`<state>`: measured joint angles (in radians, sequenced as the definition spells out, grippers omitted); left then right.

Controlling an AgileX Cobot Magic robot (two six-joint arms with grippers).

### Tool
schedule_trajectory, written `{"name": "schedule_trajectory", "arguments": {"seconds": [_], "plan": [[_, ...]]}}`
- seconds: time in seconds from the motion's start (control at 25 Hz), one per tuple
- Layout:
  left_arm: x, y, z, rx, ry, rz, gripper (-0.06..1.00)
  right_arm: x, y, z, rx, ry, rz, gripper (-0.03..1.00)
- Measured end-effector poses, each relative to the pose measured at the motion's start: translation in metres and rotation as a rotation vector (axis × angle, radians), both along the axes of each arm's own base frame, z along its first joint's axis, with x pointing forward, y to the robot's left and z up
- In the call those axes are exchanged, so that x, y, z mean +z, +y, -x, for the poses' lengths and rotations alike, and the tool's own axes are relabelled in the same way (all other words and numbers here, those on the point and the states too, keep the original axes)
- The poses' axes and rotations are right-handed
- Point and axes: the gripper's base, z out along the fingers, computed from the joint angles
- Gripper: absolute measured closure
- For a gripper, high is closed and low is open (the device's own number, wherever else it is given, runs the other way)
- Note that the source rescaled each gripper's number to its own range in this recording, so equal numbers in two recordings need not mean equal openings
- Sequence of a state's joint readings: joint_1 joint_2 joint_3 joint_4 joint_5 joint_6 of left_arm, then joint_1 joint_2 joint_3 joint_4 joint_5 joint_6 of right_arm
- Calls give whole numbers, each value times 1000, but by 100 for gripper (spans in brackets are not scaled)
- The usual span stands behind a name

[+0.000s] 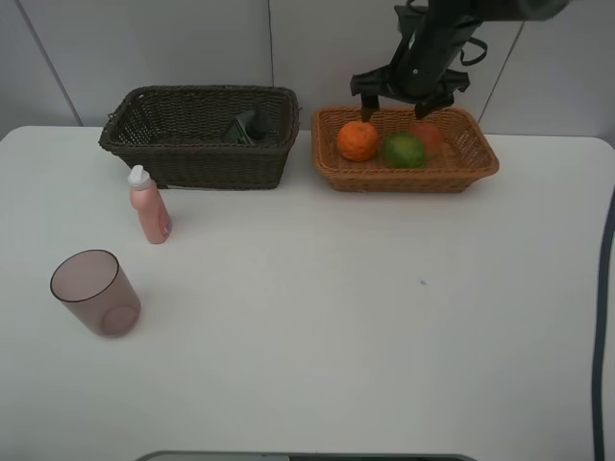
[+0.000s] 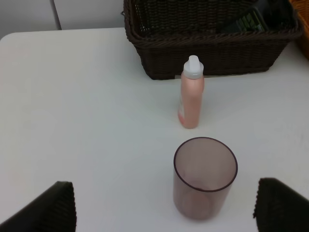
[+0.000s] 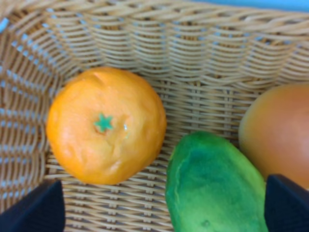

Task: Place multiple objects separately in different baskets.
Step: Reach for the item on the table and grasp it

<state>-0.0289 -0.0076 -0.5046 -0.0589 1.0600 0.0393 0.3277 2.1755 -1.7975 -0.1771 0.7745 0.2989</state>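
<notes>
Nearest, the cup (image 1: 94, 293) stands upright on the tabletop (image 1: 336, 317), framed in the wrist view by the left jaws, wide open and empty; a pinch on its light wall could tip it or squirt it out. Just behind, the slim pink bottle (image 1: 150, 206) would likely topple at a brush. Farther off, the grey bottle (image 1: 248, 125) lies in the dark basket (image 1: 207, 163). The right jaws, open and holding nothing, hang low over the orange (image 1: 357, 140), green fruit (image 1: 405, 150) and peach (image 1: 430, 134) in the tan basket (image 1: 413, 178); a fingertip could nudge a fruit or snag the shallow rim
</notes>
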Motion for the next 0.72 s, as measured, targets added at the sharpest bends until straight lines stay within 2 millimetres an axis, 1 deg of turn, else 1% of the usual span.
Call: {"name": "schedule_trajectory", "arguments": {"seconds": [0.16, 0.28, 0.36, 0.52, 0.72], "plan": [[0, 0, 0, 0, 0, 0, -1, 22, -4, 9, -8, -1, 1, 18], [0, 0, 0, 0, 0, 0, -1, 35, -9, 24, 6, 6, 12, 18], [0, 0, 0, 0, 0, 0, -1, 40, -18, 37, -5, 21, 11, 18], [0, 0, 0, 0, 0, 0, -1, 52, -49, 65, -59, 43, 3, 18], [0, 0, 0, 0, 0, 0, -1, 72, -94, 111, -153, 46, -5, 18]]}}
